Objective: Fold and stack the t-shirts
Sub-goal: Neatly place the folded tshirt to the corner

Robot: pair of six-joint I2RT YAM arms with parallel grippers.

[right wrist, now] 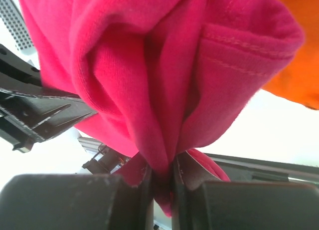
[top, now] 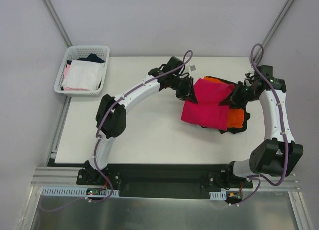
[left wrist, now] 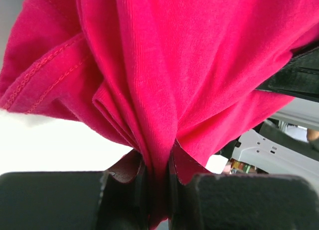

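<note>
Top external: my left end effector (top: 188,93) and right end effector (top: 234,98) each pinch the crimson t-shirt (top: 204,113) over the orange t-shirt (top: 235,119), which I take to be for stacking.

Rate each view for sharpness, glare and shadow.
Top external: evenly lit, sharp, only soft shadows on the table. Left wrist: crimson t-shirt stitching crisp, table behind blown out white, left gripper dark. Right wrist: cloth sharp, background overexposed, right gripper underexposed.
</note>
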